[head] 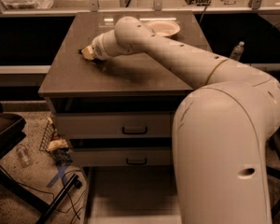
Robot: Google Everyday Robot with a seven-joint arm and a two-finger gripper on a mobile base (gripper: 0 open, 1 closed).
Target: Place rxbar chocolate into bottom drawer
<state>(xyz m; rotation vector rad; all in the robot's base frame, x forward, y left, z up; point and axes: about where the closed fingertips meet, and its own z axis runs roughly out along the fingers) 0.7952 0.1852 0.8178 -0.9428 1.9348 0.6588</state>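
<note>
My gripper [87,53] is down on the left part of the brown cabinet top [126,73], at the end of my white arm. A small dark thing shows at its tip, likely the rxbar chocolate [80,51]; most of it is hidden by the wrist. The bottom drawer [130,195] is pulled out below the cabinet, a pale tray with a light floor, partly hidden by my arm's base.
A white round bowl [163,28] stands at the back of the cabinet top. Two upper drawers with dark handles [134,130] are closed. A wire basket with wrappers [53,141], a plastic bottle [23,155] and a dark stand lie on the floor at left.
</note>
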